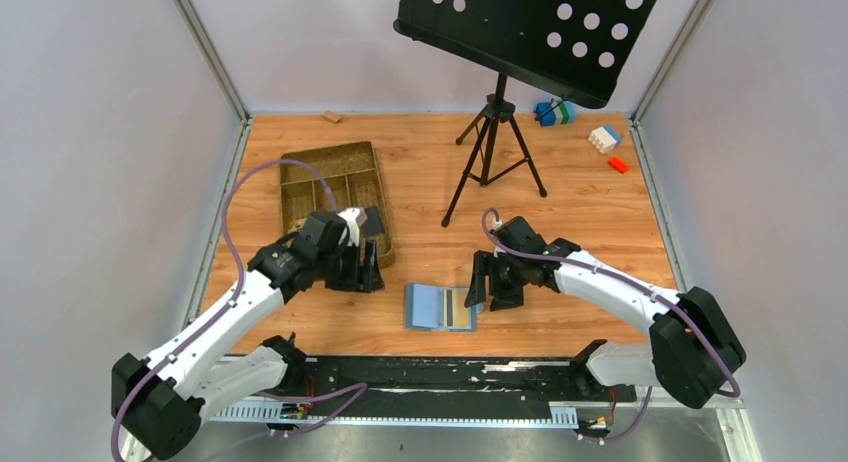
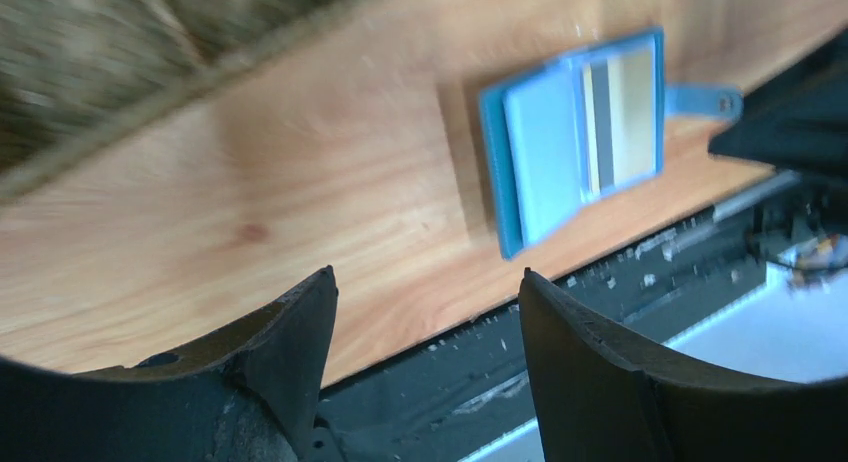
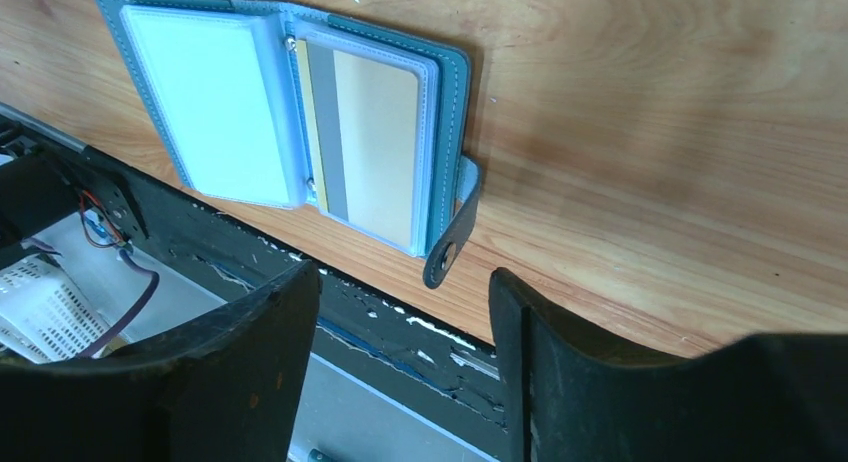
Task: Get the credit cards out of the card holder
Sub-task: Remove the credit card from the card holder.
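Two grippers flank the open blue fold-over card holder (image 1: 440, 307), which lies flat near the front edge of the table. The left gripper (image 1: 362, 272) and the right gripper (image 1: 490, 287) both stand with jaws apart, grasping nothing. A tan, grey-striped card (image 3: 365, 147) sits in the holder's right clear sleeve. It would be best to pin the left leaf, then slide the card out flat. Behind, the light wooden table (image 1: 590, 212) carries a brown compartmented tray (image 1: 335, 197) and a black perforated music stand (image 1: 495, 132).

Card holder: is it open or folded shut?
Open. The card holder lies spread flat, both clear sleeves facing up, one card showing inside a sleeve.
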Available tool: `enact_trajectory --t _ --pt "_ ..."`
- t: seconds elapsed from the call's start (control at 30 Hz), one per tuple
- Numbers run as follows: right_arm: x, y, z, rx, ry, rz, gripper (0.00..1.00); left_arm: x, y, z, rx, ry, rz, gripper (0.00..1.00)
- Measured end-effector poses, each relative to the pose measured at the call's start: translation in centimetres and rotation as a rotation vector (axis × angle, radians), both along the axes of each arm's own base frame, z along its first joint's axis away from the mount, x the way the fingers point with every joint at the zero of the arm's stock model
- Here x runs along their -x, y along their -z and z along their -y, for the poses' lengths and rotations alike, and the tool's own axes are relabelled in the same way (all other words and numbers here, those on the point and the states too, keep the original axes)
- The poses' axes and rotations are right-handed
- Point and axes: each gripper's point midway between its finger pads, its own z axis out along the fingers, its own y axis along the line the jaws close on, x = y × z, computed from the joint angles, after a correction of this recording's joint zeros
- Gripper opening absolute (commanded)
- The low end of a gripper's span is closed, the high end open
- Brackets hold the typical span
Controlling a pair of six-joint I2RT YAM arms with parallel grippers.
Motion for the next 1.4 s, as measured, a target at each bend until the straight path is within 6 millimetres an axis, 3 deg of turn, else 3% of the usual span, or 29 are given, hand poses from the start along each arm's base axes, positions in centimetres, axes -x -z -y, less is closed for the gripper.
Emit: enact_trajectory --t 0.1,0.2,0.3,0.63,0.83,1.07,1.2,1.4 --pt "0.0 0.4 -0.1 0.015 -0.009 -0.005 0.42 2.6 2.7 1.7 0.079 0.05 -0.075 0.74" --pt "0.0 0.8 0.0 0.031 -0.004 -0.011 0.4 5.0 5.6 2.5 0.125 0.064 -0.176 0.75" --pt "-0.1 1.0 0.1 0.038 0.003 -0.01 0.4 6.0 6.9 3.4 0.181 0.061 -0.232 0.76" --pt "-0.2 1.0 -0.1 0.046 0.012 -0.018 0.4 5.0 7.2 7.9 0.302 0.099 -0.286 0.75" --pt "-1.8 0.1 -1.0 0.051 0.013 -0.001 0.41 4.3 8.6 9.5 0.332 0.089 -0.335 0.74" --pt "-1.4 0.6 -0.7 0.07 0.016 -0.024 0.67 4.6 9.8 10.7 0.339 0.1 -0.39 0.68" --pt "-1.3 0.8 -0.5 0.079 0.015 -0.024 0.7 4.6 10.1 11.8 0.346 0.121 -0.388 0.53" --pt "0.2 2.6 0.6 0.111 0.012 -0.066 0.71 4.5 11.2 12.9 0.361 0.115 -0.421 0.04"
